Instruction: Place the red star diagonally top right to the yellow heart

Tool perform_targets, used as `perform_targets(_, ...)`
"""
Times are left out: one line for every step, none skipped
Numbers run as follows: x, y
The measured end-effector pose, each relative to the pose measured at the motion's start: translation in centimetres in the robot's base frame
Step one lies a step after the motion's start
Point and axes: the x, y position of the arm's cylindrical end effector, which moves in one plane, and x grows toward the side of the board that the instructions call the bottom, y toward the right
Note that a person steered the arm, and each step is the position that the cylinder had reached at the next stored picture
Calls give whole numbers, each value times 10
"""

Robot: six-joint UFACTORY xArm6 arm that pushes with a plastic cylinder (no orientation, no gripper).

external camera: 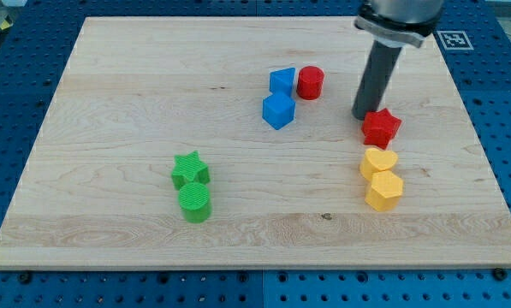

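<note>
My tip (363, 116) sits in the right half of the frame, touching or just short of the upper left edge of the red star (381, 127). It is a bare rod with nothing to open or close, so it holds nothing and can only shove.

The red star lies just above the yellow heart (378, 162), the two near touching, with the star barely offset to the right. Directly below the heart, pressed against it, is a yellow hexagon-like block (384, 190).

Further out, toward the upper middle of the wooden board (109, 103), a red cylinder (311, 82) sits beside two blue blocks, one (282, 81) above the other (278, 110). In the lower left, a green star (190, 168) rests against a green cylinder (194, 203).

In my judgement the star needs to go a little more to the right to read as diagonal. The risk is the contact angle: a push from the upper left heads down and right, which could drive the star into the heart and knock it and the hexagon out of place. An off-centre push on a star point could also spin it or let it slip past the rod
</note>
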Motion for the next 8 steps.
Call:
perform_targets(2, 10)
perform_targets(10, 31)
perform_targets(11, 32)
perform_targets(10, 4)
perform_targets(13, 3)
perform_targets(28, 6)
perform_targets(28, 8)
perform_targets(35, 30)
